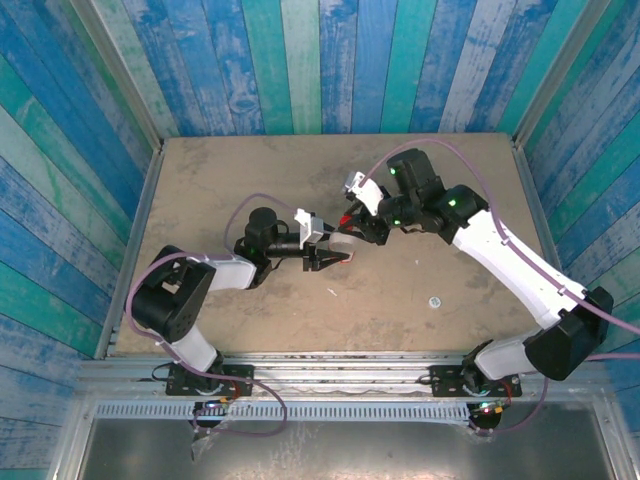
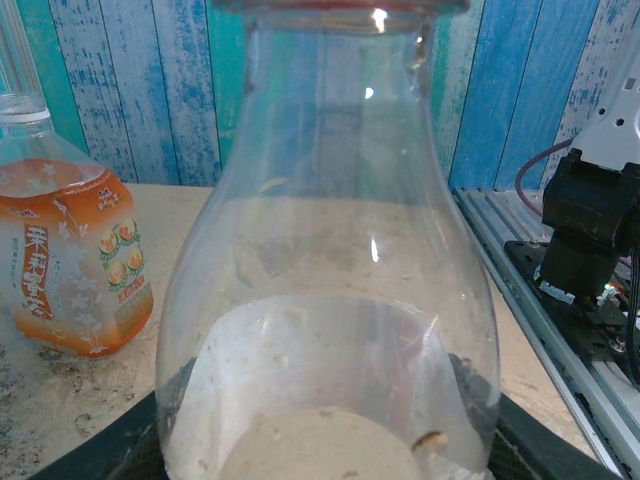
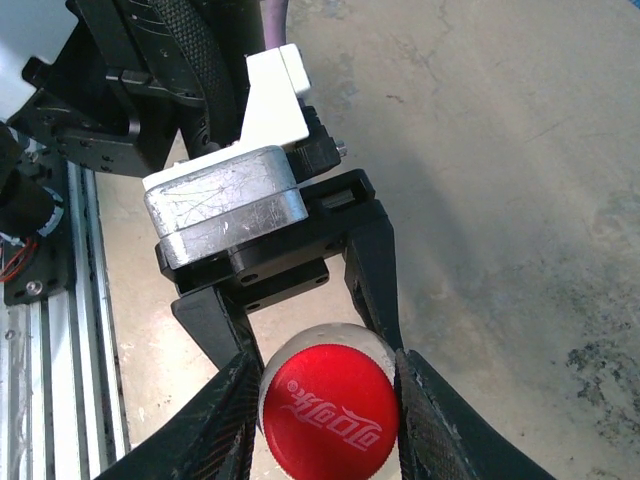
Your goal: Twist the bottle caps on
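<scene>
Low in the right wrist view, my right gripper (image 3: 328,368) pinches the red cap (image 3: 328,418) by its sides; I think it's light and slippery. Left gripper (image 1: 330,257) hugs the squashy clear bottle (image 2: 330,250).

A red cap (image 3: 330,418), lettered in white, is seated on the mouth of the clear bottle (image 2: 330,300), which is held upright. An orange-labelled bottle (image 2: 70,270) is stood upright on the worktop (image 1: 250,170). A pale cap (image 1: 434,300) is left lying well apart.
</scene>
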Tool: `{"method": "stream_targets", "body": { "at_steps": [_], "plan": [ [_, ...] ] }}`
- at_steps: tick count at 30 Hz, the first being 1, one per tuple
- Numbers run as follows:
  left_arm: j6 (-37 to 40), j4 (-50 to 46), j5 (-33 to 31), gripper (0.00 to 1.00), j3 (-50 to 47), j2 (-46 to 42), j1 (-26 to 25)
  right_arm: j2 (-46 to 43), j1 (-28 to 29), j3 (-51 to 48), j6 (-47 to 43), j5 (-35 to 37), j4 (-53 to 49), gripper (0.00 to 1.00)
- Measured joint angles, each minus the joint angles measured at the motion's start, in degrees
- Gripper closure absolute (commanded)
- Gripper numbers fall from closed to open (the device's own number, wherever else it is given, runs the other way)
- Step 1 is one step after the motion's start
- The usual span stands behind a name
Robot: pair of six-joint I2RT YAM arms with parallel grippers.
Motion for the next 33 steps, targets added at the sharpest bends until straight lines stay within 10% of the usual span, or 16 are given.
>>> {"method": "stream_targets", "body": {
  "at_steps": [15, 25, 33],
  "plan": [
    [-1.14, 0.15, 0.35, 0.40, -0.04, -0.22, 0.00, 0.00, -0.09, -0.98, -0.94, -0.55, 1.05, 0.72],
    [-2.38, 1.68, -0.20, 0.12, -0.15, -0.76, -0.04, 0.00, -0.07, -0.90, -0.83, -1.44, 0.76, 0.72],
    [-7.23, 10.05, -0.98, 0.12, -1.81, -1.57, -0.04, -0.22, -0.07, -0.68, 0.61, -4.13, 2.12, 0.72]
  ]
}}
